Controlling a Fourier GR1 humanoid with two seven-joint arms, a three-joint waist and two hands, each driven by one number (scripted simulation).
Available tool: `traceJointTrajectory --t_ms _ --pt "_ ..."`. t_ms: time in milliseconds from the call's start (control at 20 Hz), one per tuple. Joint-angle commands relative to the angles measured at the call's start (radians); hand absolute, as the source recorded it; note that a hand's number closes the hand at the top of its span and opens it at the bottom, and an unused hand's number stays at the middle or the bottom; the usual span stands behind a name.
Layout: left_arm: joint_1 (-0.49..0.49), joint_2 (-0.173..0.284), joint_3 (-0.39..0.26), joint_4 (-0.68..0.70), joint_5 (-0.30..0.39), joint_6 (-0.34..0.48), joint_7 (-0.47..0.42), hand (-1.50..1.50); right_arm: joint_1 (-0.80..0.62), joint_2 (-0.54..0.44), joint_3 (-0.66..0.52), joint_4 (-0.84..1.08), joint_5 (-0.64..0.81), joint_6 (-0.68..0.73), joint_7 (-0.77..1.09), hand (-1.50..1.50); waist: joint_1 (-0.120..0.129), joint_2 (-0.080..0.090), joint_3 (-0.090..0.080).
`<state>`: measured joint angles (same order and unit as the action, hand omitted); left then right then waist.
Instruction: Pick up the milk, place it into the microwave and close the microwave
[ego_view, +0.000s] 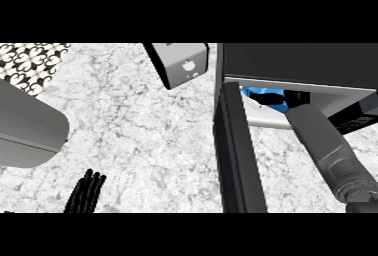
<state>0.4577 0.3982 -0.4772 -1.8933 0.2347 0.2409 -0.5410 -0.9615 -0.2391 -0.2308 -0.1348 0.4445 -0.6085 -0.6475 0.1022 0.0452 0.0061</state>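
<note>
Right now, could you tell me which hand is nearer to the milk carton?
Right. The right hand reaches inside the microwave, at the blue milk carton. The left hand rests at the view's lower left, far across the counter.

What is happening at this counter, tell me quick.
The robot's right forearm reaches into the open microwave, where a blue and white milk carton shows inside. The right hand is next to the carton, but whether it grips it cannot be told. The microwave door stands open, swung out toward the robot. The left hand rests open at the lower left, fingers up. A grey box stands on the counter nearby.
</note>
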Motion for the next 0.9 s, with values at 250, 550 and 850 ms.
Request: traceJointTrajectory --t_ms 250,550,850 --pt "-0.02 -0.022 -0.02 0.026 -0.022 -0.007 -0.02 -1.5 0.063 0.046 -0.093 -0.015 -0.098 0.116 -0.165 -1.5 -0.024 -0.011 -0.001" --pt "-0.034 -0.059 -0.065 0.026 -0.062 0.021 0.004 -1.5 0.128 0.033 -0.151 -0.008 -0.159 0.213 -0.236 -1.5 -0.046 -0.02 -0.002" --pt "-0.045 -0.049 -0.068 -0.026 -0.059 0.013 0.057 -1.5 0.178 -0.002 -0.171 -0.004 -0.184 0.315 -0.279 -1.5 -0.056 -0.026 -0.003"
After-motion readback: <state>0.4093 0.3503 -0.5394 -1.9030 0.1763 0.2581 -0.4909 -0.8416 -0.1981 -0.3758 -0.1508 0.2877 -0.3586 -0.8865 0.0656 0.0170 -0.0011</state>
